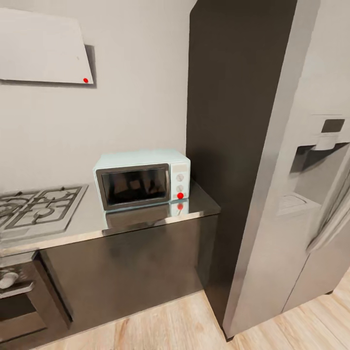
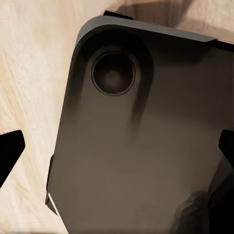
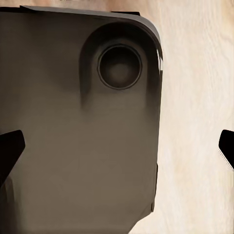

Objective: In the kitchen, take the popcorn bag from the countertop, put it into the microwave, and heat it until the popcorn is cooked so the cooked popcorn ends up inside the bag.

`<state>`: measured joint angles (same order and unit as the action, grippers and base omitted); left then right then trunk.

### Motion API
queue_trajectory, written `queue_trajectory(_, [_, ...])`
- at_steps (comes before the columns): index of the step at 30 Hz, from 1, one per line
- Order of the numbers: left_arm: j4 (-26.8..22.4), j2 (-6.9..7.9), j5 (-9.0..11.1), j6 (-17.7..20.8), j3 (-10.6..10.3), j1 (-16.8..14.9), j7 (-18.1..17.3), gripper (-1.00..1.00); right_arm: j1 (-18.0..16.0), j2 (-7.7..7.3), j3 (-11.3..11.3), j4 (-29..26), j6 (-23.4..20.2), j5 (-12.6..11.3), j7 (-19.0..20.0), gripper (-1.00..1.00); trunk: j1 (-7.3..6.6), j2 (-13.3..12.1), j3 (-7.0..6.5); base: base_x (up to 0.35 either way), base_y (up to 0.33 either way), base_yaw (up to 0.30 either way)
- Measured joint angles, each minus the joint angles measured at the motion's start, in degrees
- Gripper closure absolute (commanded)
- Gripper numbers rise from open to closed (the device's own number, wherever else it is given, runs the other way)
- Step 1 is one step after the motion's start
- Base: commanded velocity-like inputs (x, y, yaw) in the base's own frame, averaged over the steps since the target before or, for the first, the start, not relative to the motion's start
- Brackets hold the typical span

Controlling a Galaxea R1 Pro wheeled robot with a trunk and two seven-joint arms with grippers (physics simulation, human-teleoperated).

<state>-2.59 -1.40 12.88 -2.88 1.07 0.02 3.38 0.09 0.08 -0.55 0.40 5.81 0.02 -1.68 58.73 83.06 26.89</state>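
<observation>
Approach step, it seems: microwave (image 1: 142, 179) is seen shut at 9 o'clock of the fridge (image 1: 272, 194); bag must be found next. Left gripper (image 2: 117, 151) and right gripper (image 3: 117, 151) are spread wide, nothing held.

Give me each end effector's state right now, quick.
Left end effector: open, holding nothing, above the dark rounded robot base.
Right end effector: open, holding nothing.

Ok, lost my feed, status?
Both hands open, empty, over robot base. Microwave door shut, on countertop beside fridge. Popcorn bag not sighted.
</observation>
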Motion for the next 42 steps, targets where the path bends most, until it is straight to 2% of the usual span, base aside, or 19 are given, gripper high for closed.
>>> queue_trajectory(34, [0.0, -0.07, 0.1, 0.0, 0.1, 0.0, 0.1, -1.0, 0.0, 0.0, 0.0, 0.0, 0.0, 0.0, 0.0, -1.0, 0.0, 0.0, 0.0, 0.0, 0.0, 0.268])
queue_trajectory(42, [-0.1, -0.07, 0.0, 0.0, 0.1, 0.0, 0.1, -1.0, 0.0, -0.44, 0.2, 0.0, 0.1, -0.1, 0.0, -1.0, 0.0, 0.0, 0.0, 0.0, 0.0, 0.039])
